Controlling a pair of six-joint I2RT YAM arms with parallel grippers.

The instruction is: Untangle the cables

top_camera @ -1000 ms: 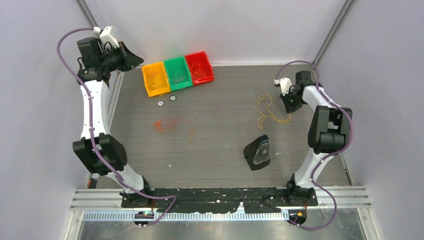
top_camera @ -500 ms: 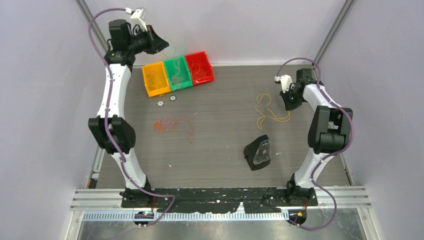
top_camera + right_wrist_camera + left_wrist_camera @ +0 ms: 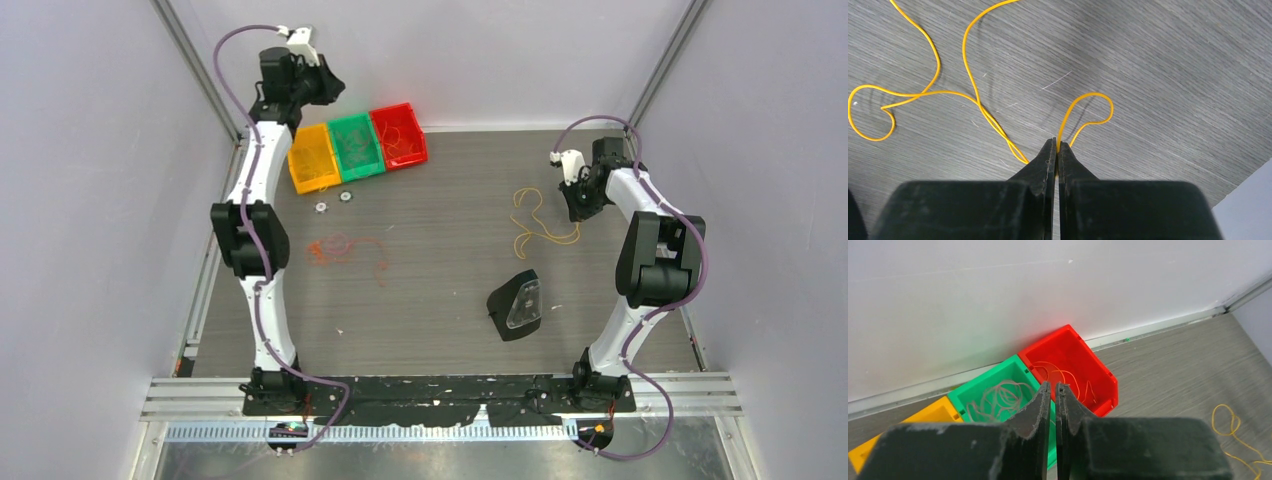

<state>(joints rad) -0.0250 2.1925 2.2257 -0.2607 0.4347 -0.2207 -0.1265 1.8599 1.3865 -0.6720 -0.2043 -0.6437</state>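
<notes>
A yellow cable [image 3: 530, 225] lies looped on the table at the right, and my right gripper [image 3: 578, 208] is shut on one end of it. In the right wrist view the yellow cable [image 3: 968, 75] runs out from between the closed tips of the right gripper [image 3: 1056, 141]. A tangle of red and orange cables [image 3: 340, 247] lies left of centre. My left gripper [image 3: 328, 88] hangs high over the bins by the back wall. Seen from its wrist, the left gripper [image 3: 1053, 385] has a narrow gap between its jaws, with nothing in it.
A yellow bin [image 3: 311, 158], a green bin [image 3: 357, 146] and a red bin [image 3: 398, 135] stand in a row at the back, each holding thin wires. Two small white parts [image 3: 333, 202] lie in front of them. A black object with a clear window [image 3: 517, 305] lies near centre right.
My left arm has swung right from the left wall to above the bins, and its jaws have parted slightly. A thin wire seen hanging from it earlier no longer shows. The right arm has held still.
</notes>
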